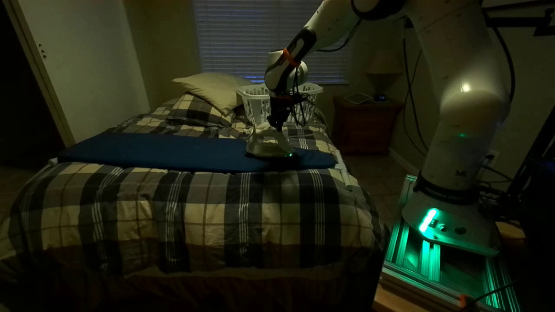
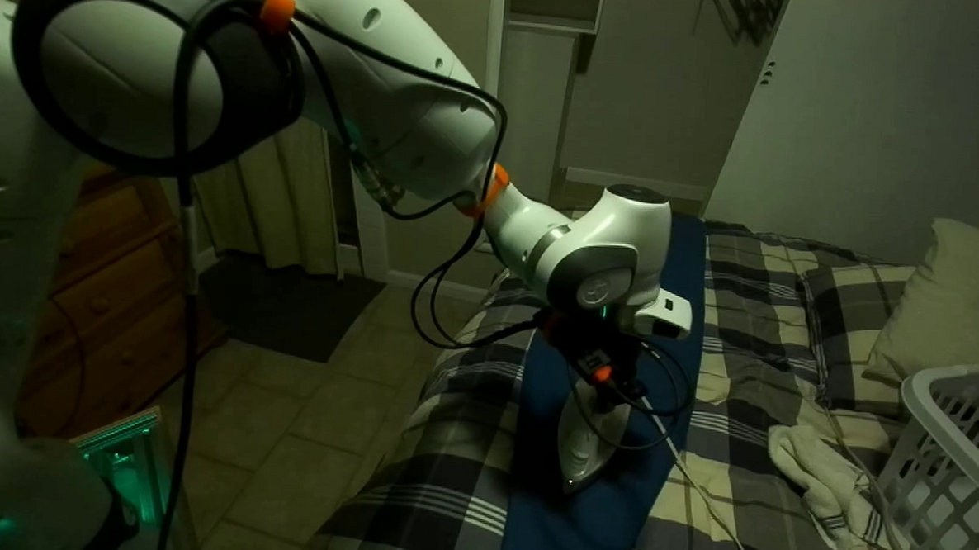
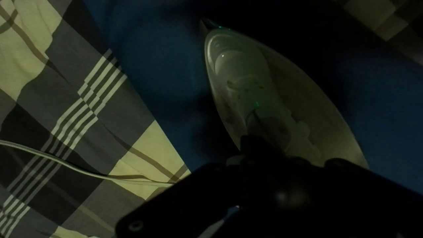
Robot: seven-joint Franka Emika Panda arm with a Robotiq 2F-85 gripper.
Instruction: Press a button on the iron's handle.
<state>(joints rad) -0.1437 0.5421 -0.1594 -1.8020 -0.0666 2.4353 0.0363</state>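
Observation:
The pale iron (image 1: 269, 149) stands flat on the blue ironing board (image 1: 173, 149) across the bed. It also shows in an exterior view (image 2: 583, 444) and in the wrist view (image 3: 314, 99), tip toward the top. Its handle (image 3: 269, 124) runs along its middle, with the rear part hidden by my dark gripper (image 3: 254, 142). My gripper (image 1: 277, 125) points down at the top of the handle; its fingers look together, with nothing seen between them. Whether the fingertips touch the handle I cannot tell. The button is not distinguishable in the dim light.
A white basket (image 1: 253, 106) stands on the bed behind the iron; it also shows in an exterior view (image 2: 960, 386). A pale cord (image 2: 718, 516) runs from the iron over the plaid bedding. A pale cloth (image 2: 819, 479) lies near the basket. Pillows (image 1: 212, 89) lie beyond.

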